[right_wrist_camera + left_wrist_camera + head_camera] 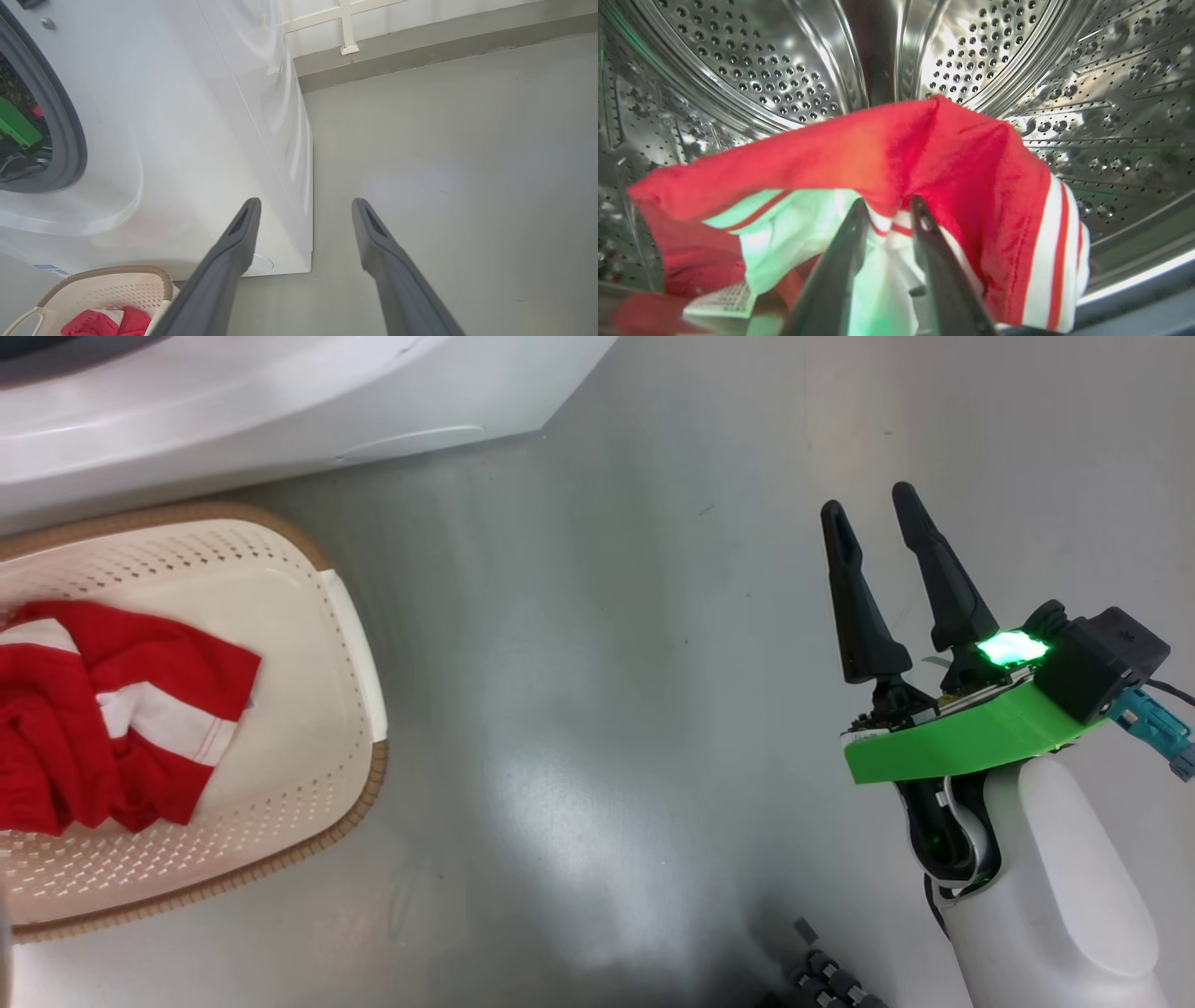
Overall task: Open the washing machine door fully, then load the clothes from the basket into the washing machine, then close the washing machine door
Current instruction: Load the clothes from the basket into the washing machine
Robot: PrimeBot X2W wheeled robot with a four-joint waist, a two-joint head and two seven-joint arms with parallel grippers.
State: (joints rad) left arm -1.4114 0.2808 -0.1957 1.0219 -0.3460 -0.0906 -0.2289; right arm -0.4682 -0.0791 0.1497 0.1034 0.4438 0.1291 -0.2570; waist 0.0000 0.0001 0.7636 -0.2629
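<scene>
Inside the perforated steel drum of the washing machine, my left gripper stands open. Its fingertips are parted and still touch a red jersey with white stripes that drapes across them. More red and white clothes lie in the cream basket on the floor in front of the machine. My right gripper hangs open and empty over the bare floor, to the right of the basket. The washing machine door is out of view.
The right wrist view looks along my right gripper at the machine's white front corner. The basket sits below it. A green part of my left arm shows inside the grey door seal. A wall base runs behind.
</scene>
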